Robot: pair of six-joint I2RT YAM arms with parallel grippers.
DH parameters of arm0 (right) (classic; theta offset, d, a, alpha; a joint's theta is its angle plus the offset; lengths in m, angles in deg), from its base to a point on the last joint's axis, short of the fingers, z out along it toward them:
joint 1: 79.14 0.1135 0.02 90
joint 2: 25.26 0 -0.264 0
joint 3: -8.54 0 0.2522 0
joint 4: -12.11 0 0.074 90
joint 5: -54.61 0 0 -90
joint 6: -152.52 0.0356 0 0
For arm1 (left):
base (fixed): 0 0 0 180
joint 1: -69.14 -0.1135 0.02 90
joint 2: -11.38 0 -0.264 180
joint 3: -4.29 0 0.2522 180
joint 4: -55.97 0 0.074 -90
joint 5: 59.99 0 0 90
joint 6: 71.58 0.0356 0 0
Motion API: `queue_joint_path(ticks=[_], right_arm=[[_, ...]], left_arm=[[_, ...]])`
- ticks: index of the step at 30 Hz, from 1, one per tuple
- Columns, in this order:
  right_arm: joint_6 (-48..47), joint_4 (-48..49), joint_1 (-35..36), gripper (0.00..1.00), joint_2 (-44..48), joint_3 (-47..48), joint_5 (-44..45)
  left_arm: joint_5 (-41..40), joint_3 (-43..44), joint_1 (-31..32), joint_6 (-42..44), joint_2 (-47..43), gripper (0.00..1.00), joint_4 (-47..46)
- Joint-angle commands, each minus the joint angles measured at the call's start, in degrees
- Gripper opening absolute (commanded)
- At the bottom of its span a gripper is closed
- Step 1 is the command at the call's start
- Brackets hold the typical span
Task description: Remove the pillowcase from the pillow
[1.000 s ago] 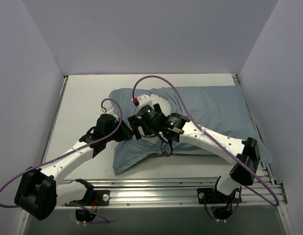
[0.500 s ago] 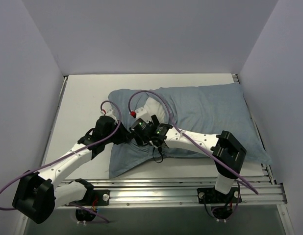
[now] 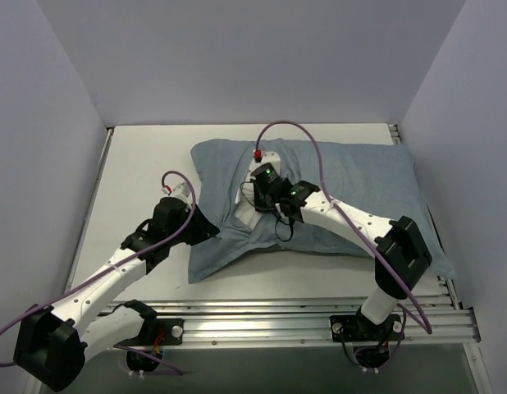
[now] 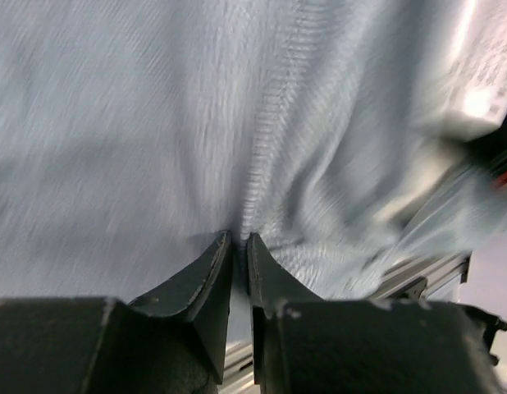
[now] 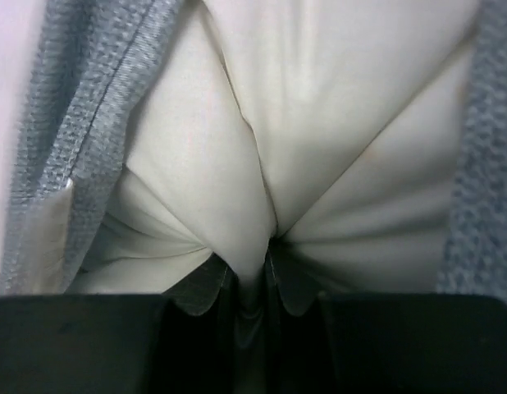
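Right gripper [image 5: 252, 275] has travelled toward 12 o'clock since half a second ago, from the near-left part of the pillowcase [image 3: 352, 189] up to its far-left part. Left gripper [image 4: 239, 246] has drawn back slightly toward 7 o'clock.

- Right pincer: clamped on a gathered fold of the white pillow [image 5: 319, 107]. The cloth puckers into creases that meet at the fingertips. Grey weave of the pillowcase borders it at 9 and 3 o'clock in the wrist view.
- Left pincer: fingers [image 4: 206, 283] almost together, a ridge of blue-grey pillowcase fabric at their tips. Wrist view is motion-blurred.
- Pillowcase lies plain side up on the table [image 3: 147, 164], from centre out to 3 o'clock, with a loose flap trailing to 7 o'clock.
- Pillow is mostly covered. A white patch shows just at 8 o'clock of the right wrist.
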Motion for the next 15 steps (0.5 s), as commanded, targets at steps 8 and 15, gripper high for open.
queue_joint_path(ticks=[8,15], right_arm=[[3.34,-2.33,-15.34,0.00,9.69,2.43,-4.84],[0.26,-2.59,-14.29,0.00,9.61,0.25,-8.45]], left_arm=[[-1.38,-0.35,0.39,0.86,0.10,0.08,9.35],[-0.06,5.45,0.56,-0.11,-1.48,0.66,5.31]])
